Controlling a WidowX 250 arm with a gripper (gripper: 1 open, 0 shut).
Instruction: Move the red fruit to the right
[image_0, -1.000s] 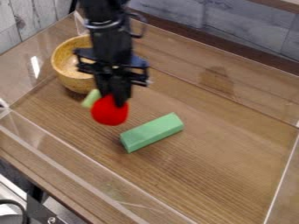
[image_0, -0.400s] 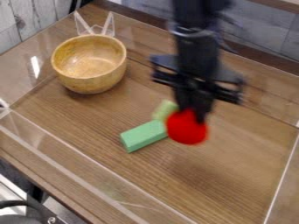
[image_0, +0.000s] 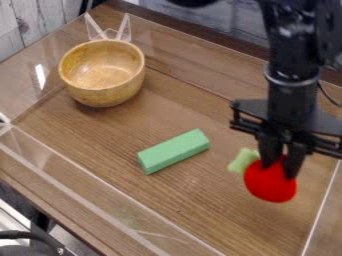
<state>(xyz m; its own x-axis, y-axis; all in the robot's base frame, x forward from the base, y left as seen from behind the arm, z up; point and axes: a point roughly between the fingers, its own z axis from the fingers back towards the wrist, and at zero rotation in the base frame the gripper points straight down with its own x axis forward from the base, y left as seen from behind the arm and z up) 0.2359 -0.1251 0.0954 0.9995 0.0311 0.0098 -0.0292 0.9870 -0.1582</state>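
The red fruit (image_0: 271, 182) is a small round bright-red ball with a green leaf end (image_0: 242, 160) on its left side. It hangs just above the wooden table near the right side, held from above. My gripper (image_0: 279, 163) points straight down and is shut on the fruit's top, its black fingers (image_0: 266, 155) pressing in from both sides. The arm rises out of the top of the frame.
A green rectangular block (image_0: 174, 150) lies at the table's middle, left of the fruit. A wooden bowl (image_0: 102, 72) stands at the back left. A clear wall (image_0: 325, 210) edges the table close to the fruit's right, with another along the front.
My gripper has carried the red fruit across the table from near the bowl, over the green block, to the right side. The block and bowl have not moved.
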